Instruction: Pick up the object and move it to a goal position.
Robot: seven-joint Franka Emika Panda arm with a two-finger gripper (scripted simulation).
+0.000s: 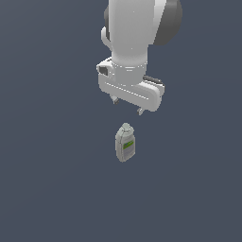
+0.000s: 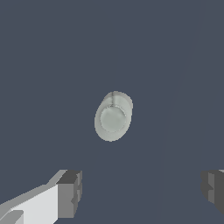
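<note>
Wrist view comes first, since it sits nearest the work: two dark grey fingertips [image 2: 70, 192] stand far apart at the edges of the picture, so the gripper [image 2: 142, 190] is spread wide with nothing between its jaws. Beyond them, well clear of both tips, the bottle [image 2: 113, 116] is seen from straight above, its round cap facing the camera and its pale grey-white body showing as an oval around it, set on the flat dark blue-grey floor [image 2: 52, 65]. From the exterior view, the white arm [image 1: 132, 33] hangs down with its gripper [image 1: 127, 105] pointed at the ground, two short tips showing beneath the hand. The bottle [image 1: 125, 143] stands upright just below, apart from the fingers, its green-and-white label turned toward the camera, resting on the plain floor [image 1: 47, 189].
</note>
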